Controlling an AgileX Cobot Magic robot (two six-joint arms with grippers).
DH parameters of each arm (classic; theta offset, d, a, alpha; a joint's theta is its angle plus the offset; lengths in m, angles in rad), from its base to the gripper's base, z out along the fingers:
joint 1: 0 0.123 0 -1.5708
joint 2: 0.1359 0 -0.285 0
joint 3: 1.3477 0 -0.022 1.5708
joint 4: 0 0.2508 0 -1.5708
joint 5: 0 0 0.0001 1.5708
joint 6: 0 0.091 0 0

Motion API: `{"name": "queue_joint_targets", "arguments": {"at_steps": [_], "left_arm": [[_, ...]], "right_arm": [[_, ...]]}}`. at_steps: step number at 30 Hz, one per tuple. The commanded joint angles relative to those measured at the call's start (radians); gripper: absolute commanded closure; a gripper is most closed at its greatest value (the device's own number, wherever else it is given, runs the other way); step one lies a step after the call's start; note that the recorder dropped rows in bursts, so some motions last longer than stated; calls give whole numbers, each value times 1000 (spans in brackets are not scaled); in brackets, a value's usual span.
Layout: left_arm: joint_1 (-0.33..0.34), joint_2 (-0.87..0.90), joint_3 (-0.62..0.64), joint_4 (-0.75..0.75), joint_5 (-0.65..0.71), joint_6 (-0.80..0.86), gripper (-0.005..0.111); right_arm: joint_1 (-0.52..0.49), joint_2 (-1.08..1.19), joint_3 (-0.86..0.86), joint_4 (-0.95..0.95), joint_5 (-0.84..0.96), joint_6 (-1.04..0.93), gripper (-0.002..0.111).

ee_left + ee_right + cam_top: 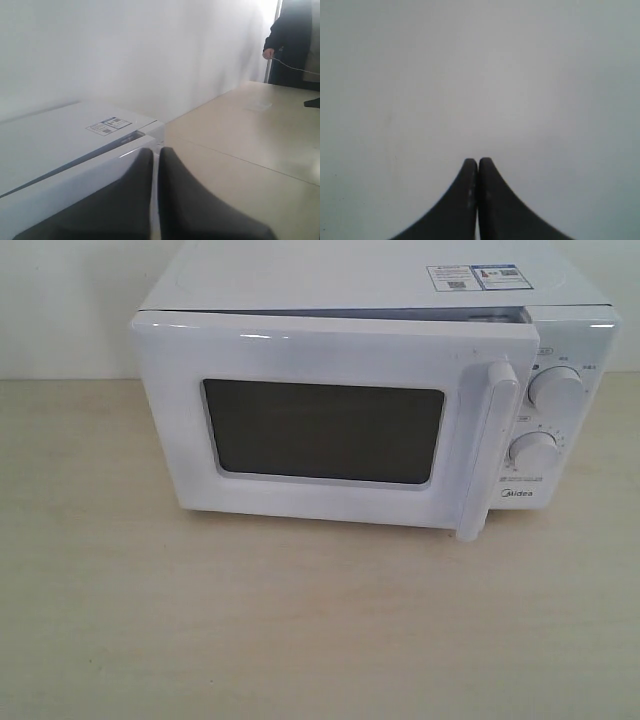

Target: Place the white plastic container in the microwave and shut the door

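The rectangular white plastic container shows in no view; the dark mesh window gives nothing away, so I cannot tell whether it sits inside. The boxy white Midea microwave stands on the pale wood-grain table. Its white side-hinged door is swung nearly home but not latched: a shadowed slit runs along its top edge, and the vertical white bar handle stands proud beside the two round white dials. If the box is within, I judge that only a last push remains. The left gripper, out of the exterior view, looks over the door's upper edge, dark jaws pressed together on nothing. The right gripper, jaws likewise together and empty, faces only a blank pale surface. Nothing blocks the door's swing. Printed stickers lie on the oven's roof; a dark-clothed person stands at the table's far end, well apart
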Motion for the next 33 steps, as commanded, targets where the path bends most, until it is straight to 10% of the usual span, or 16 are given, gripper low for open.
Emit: {"name": "queue_joint_targets", "arguments": {"at_steps": [1,15,23,33], "left_arm": [[-3,-3,-4,-1,-12,-8,102],[-3,-3,-4,-1,15,-19,102],[-3,-3,-4,-1,38,-27,102],[-3,-3,-4,-1,38,-27,102]], "right_arm": [[-4,115,-183,-11,317,34,108],[73,634,-319,517,962,-472,108],[77,826,-319,630,933,-518,108],[115,993,-307,1243,844,-1151,108]]}}
